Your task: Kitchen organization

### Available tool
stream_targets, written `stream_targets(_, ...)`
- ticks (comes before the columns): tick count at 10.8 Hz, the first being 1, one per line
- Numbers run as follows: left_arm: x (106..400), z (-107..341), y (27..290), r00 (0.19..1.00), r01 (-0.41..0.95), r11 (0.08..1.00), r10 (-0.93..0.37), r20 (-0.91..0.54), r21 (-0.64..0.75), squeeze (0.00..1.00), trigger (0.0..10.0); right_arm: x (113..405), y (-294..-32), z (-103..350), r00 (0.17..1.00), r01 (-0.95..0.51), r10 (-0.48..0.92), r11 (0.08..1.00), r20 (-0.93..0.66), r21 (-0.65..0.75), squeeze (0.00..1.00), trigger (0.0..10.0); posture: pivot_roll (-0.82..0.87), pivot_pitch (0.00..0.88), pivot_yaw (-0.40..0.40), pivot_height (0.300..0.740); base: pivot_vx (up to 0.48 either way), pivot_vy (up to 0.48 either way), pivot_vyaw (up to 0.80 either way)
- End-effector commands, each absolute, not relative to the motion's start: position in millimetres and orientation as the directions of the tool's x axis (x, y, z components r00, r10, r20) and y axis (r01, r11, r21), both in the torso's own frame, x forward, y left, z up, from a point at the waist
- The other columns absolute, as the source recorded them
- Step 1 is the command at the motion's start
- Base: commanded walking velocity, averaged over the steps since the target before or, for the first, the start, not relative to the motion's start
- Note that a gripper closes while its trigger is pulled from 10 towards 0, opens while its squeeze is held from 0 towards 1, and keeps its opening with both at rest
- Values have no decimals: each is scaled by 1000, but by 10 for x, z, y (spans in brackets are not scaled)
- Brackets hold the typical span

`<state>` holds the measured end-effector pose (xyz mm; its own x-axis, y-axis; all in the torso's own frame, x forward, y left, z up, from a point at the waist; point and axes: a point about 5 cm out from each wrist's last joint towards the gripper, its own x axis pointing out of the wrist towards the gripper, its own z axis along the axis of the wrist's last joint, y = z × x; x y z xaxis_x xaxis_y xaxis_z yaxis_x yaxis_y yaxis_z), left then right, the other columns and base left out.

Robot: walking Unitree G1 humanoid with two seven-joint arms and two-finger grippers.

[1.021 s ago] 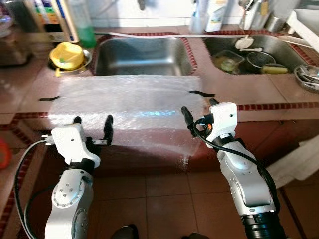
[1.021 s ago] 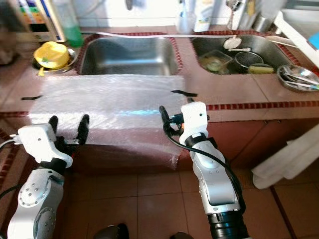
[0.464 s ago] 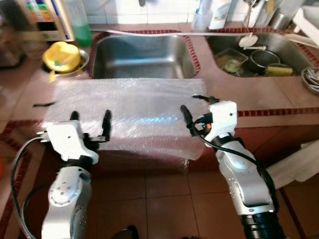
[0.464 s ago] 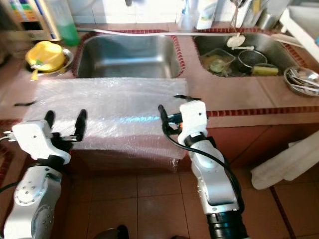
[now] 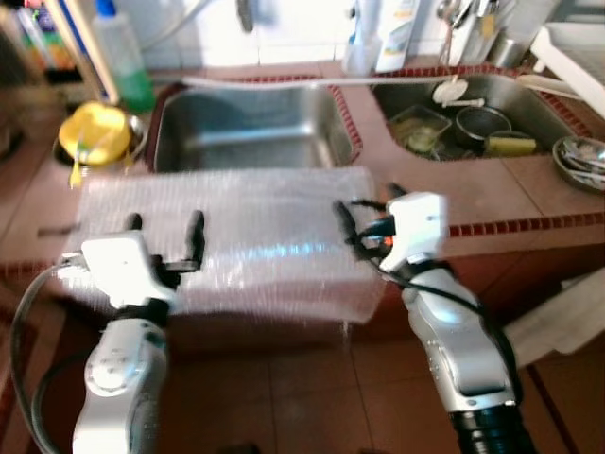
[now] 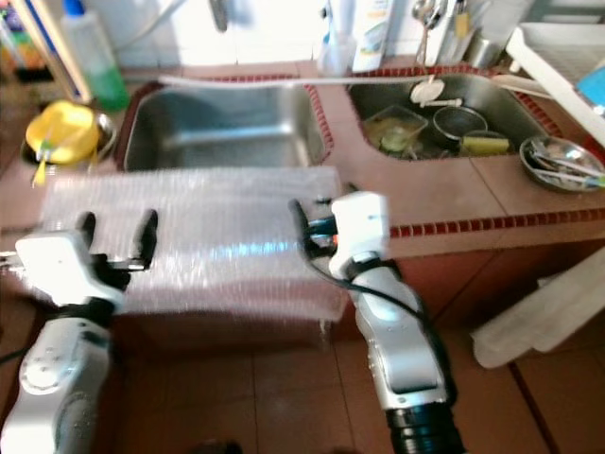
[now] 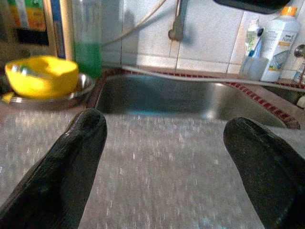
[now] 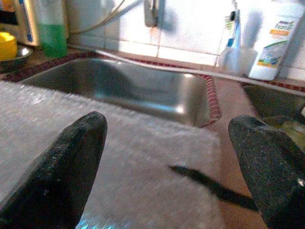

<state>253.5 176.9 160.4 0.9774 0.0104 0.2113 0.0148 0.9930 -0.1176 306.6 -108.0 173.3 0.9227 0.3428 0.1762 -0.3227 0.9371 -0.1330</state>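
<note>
In the left eye view, the counter is being seen from nearer than a second ago and with some blur, so the camera is judged to be advancing rather than the things shifting. The bubble wrap sheet is being left flat on the tiled counter, its near edge draped over the counter's front lip. The left gripper is being held with its fingers apart at the sheet's near left edge, and the right gripper likewise at the near right corner; nothing is being gripped yet. This is being read as an approach to take the sheet by its front edge.

In the right eye view, the empty sink is being shown just behind the sheet, a yellow bowl at its left, and a second basin with dishes at its right. Open room is being offered between the arms and along the front lip.

In the left wrist view, the spread fingers are being shown low over the sheet.

In the right wrist view, a strip of black tape is being seen at the sheet's corner, which may be resisting a lift.
</note>
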Motion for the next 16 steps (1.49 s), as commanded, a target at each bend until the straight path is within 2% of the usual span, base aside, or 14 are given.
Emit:
stream_targets(1,2525,1622,1721,976,34,993,-8,217,-117,0,10000,3060,-1146,1767,925,-306,329,942,189,-142,0,10000,-29,182,9,740,401,0,0)
stream_targets(3,2524,1640,1741,976,24,994,0,219,-106,0,10000,3046,-1122,1785,919,-318,341,938,199,-140,0,10000,-25,184,12,740,381,0,0)
stream_targets(6,2516,1633,1742,977,26,994,-3,212,-106,0,10000,3040,-1112,1794,915,-322,346,936,206,-144,0,10000,-24,186,15,740,338,0,538)
stream_targets(13,2482,1639,1767,978,0,996,20,207,-95,0,10000,3070,-1130,1821,912,-324,352,933,213,-155,0,10000,-24,205,24,740,0,0,0)
stream_targets(16,2501,1617,1694,979,17,995,4,203,-101,0,10000,3064,-1096,1819,905,-340,368,927,213,-157,0,10000,-25,193,20,740,0,0,0)
